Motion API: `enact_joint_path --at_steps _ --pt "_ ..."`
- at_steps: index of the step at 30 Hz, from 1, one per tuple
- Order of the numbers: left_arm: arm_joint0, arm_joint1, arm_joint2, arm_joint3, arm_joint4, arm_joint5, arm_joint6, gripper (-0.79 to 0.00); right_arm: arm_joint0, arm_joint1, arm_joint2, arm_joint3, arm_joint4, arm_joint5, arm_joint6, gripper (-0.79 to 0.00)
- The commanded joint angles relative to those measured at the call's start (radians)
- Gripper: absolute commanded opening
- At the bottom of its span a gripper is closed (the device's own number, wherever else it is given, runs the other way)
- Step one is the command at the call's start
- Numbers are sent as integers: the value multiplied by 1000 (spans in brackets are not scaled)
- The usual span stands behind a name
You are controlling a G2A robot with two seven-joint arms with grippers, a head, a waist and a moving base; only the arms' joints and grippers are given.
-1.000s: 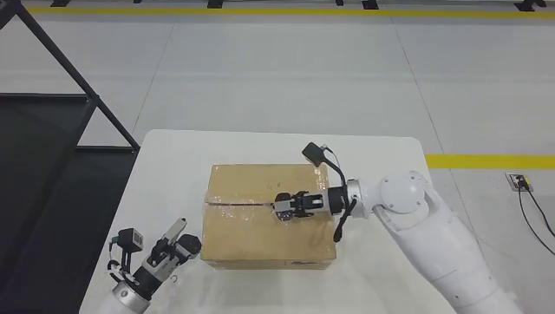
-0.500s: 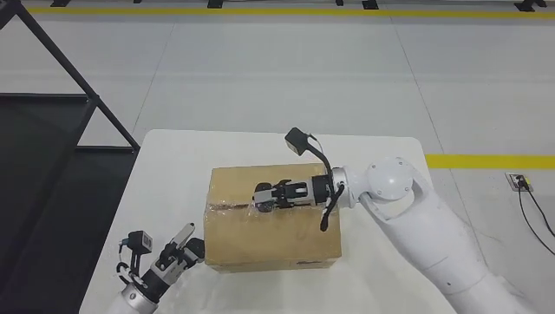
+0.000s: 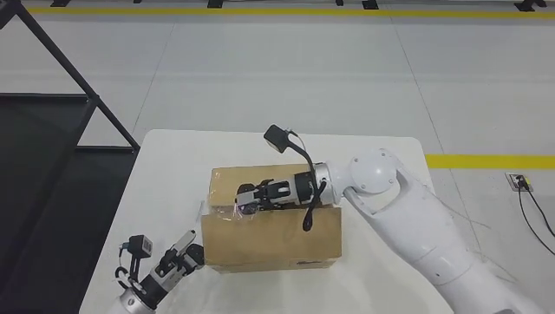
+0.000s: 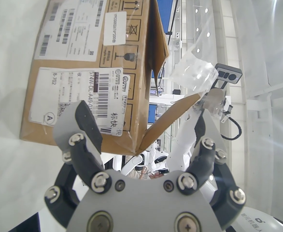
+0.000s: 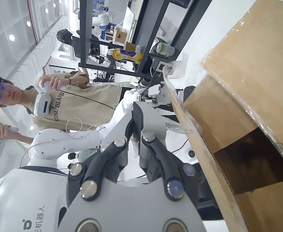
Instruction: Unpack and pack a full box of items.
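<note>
Arms: right arm glossy white, rounded joint housing, dark print on shell; black cable to black wrist camera. Both right hand and left hand: grey plate, black linkages, silver screws, black pads.

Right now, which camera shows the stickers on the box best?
The left wrist view: the stickers cover the box side facing it. The top view shows the box's top, the right wrist view its open flaps.
</note>
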Motion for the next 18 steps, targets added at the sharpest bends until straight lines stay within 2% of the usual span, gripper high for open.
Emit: enact_joint_path --at_steps 1,6,9,13,18 --pt "1 1 -1 1 1 -1 -3 0 1 -3 1 1 5 -7 -4 -785" --pt "8 6 -3 -7 31 -15 -33 0 -10 -4 15 -16 10 -22 -16 -785" --pt "24 7 -5 -21 39 -56 -42 0 -20 -3 26 -31 9 -20 -22 -785" --pt "53 6 -18 -31 16 -111 -15 0 -29 -2 34 -44 2 -12 -24 -785" --pt "72 8 -29 -44 37 -108 14 0 -35 -3 40 -54 -5 -1 -28 -785"
